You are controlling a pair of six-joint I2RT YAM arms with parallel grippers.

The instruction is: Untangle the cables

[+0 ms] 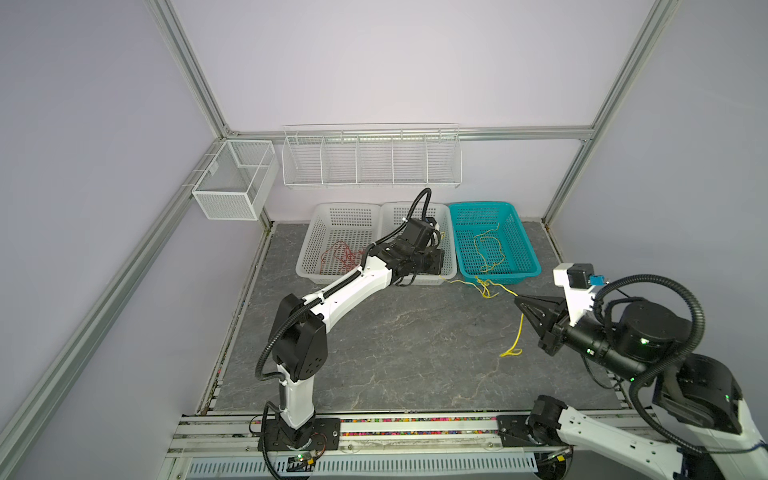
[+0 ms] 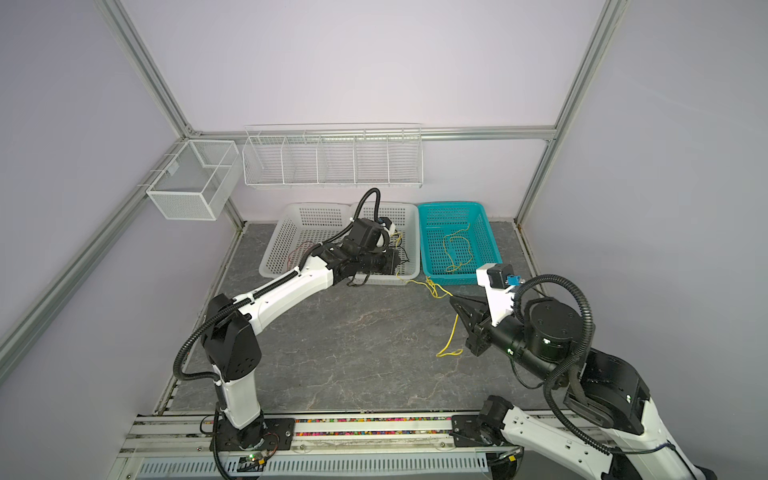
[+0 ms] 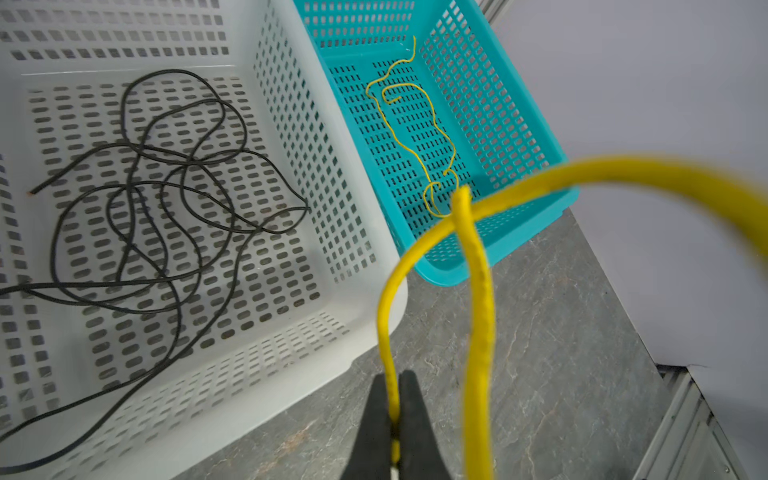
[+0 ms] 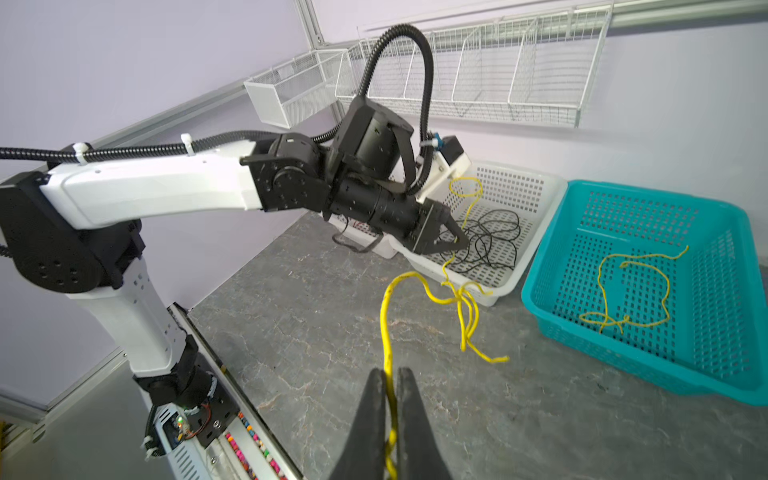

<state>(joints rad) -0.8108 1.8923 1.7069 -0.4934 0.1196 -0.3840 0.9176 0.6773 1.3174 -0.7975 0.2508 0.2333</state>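
Grey tabletop (image 1: 395, 353); red cables (image 1: 338, 255) perhaps half-hidden.

Grey marbled tabletop (image 1: 395, 353). Along its back edge, 3 perforated plastic baskets in a row: white basket (image 1: 309, 249), 2nd white basket (image 1: 395, 216), teal basket (image 1: 525, 245) on the R. Above them on the back wall, white wire rack (image 1: 372, 166) w/ 5 bays. Mesh box (image 1: 232, 187), 2 sections, hangs by the L corner, off the alu frame (image 1: 191, 70).
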